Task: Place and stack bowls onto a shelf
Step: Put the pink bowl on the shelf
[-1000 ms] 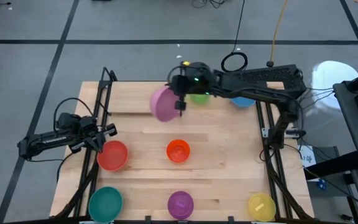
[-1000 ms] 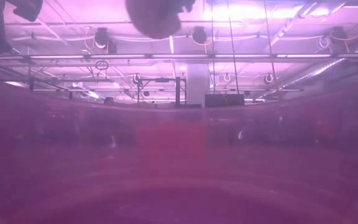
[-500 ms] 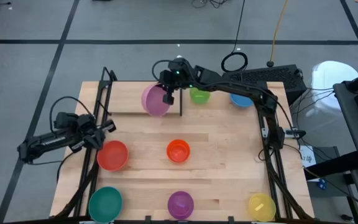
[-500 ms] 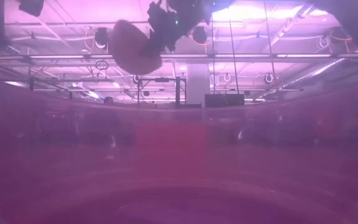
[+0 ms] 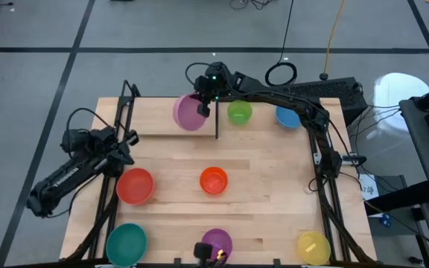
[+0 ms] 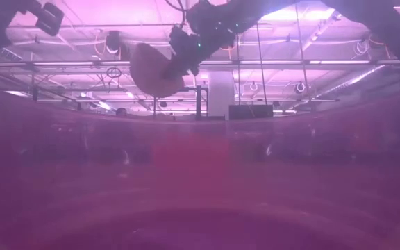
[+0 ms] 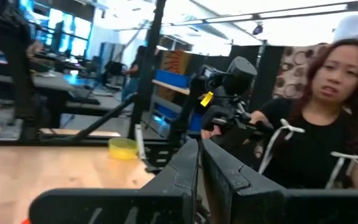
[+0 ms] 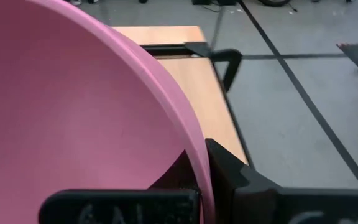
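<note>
Pink bowl held over the shelf by the right gripper

Eight bowls are seen in the high view, and nothing is seen inside any of them except the yellow bowl [image 5: 313,246], where a small pale mark shows that cannot be made out. The green bowl [image 5: 239,113] and the blue bowl [image 5: 288,116] are set to the right of the shelf [image 5: 155,119] at the far end of the table [image 5: 274,193], a little apart from each other. The red bowl [image 5: 135,186] and the orange bowl [image 5: 214,180] are placed mid-table, well apart. The teal bowl [image 5: 126,243], the purple bowl [image 5: 216,243] and the yellow bowl are lined along the near edge.

The pink bowl [image 5: 189,113] is held tilted above the shelf, to the left of the green bowl. Its rim is pinched between the fingers of the right gripper [image 5: 205,104]; in the right wrist view one finger [image 8: 229,177] is seen pressed against the outside of the wall, the other inside it. In the low view the pink bowl is seen hanging clear of the surface.

The left gripper [image 5: 121,141] is poised at the table's left edge, just beyond the red bowl. Its fingers [image 7: 229,180] are seen almost pressed together, with only a thin slit between them and nothing held
</note>
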